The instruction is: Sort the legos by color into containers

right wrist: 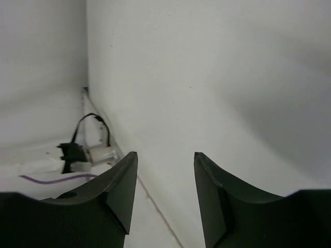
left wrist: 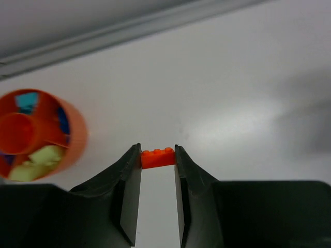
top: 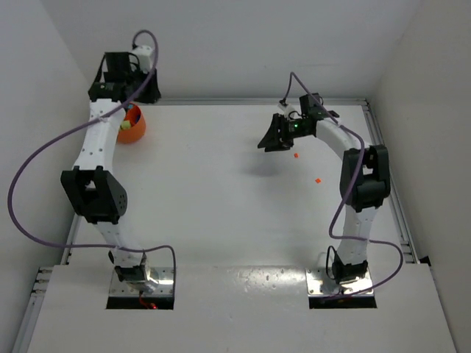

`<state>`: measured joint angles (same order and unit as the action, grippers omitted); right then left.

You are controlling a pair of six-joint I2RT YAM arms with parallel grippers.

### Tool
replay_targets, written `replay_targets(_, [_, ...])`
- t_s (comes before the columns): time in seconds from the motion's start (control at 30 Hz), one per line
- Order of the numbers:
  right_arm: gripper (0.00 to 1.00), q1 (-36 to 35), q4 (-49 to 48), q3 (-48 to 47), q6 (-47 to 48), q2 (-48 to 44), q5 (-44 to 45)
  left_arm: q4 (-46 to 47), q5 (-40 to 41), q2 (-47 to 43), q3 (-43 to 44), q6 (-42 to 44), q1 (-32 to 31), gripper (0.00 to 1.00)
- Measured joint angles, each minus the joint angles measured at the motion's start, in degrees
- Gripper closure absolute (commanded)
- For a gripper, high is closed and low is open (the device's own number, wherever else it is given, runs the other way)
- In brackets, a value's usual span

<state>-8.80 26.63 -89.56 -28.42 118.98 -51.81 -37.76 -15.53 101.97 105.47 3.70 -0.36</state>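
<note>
My left gripper (left wrist: 158,155) is shut on a small orange brick (left wrist: 158,158), held by its ends between the fingertips above the white table. The orange bowl (left wrist: 76,135) lies to its left, holding blue, teal and yellow-green bricks. In the top view the left gripper (top: 141,90) is at the far left corner, just beyond the bowl (top: 137,129). My right gripper (top: 276,140) hangs open and empty over the far right of the table; it also shows in the right wrist view (right wrist: 165,157). Two tiny orange-red bricks (top: 296,155) (top: 318,180) lie on the table near it.
White walls close the table at the back and both sides, with a metal rail (top: 257,101) along the back edge. The left arm (top: 96,191) crosses the left side, its purple cable looping out. The right arm (top: 364,176) stands at the right edge.
</note>
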Motion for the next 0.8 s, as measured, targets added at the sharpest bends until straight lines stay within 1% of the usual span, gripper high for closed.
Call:
replay_targets(0.07, [0.52,-0.2,3.0,0.0,3.4,-3.1,3.7,-0.2,1.8,4.3,8.3,-0.9,2.8,0.89])
replay_targets(0.13, [0.52,-0.3,5.2,0.0,6.1,-5.3,7.0,-1.0,3.6,8.7,15.4,-1.7,5.2,0.87])
replay_targets(0.2, [0.52,-0.3,6.7,0.0,8.1,-6.6,9.4,-1.6,5.9,13.0,20.5,-2.6,7.1,0.87])
replay_targets(0.23, [0.52,-0.3,7.3,0.0,8.9,-6.9,10.4,-1.9,6.8,14.5,21.7,-2.8,7.7,0.87])
replay_targets(0.33, [0.52,-0.2,8.8,0.0,10.6,-7.0,12.9,-3.2,9.6,18.5,22.3,-3.2,9.1,0.87])
replay_targets(0.47, [0.52,-0.1,9.9,0.0,11.3,-7.0,14.1,-4.2,11.3,22.6,22.6,-3.8,10.3,0.87])
replay_targets(0.8, [0.52,0.0,10.5,0.0,12.0,-7.0,14.8,-2.4,14.9,25.6,24.5,-4.2,14.3,0.86])
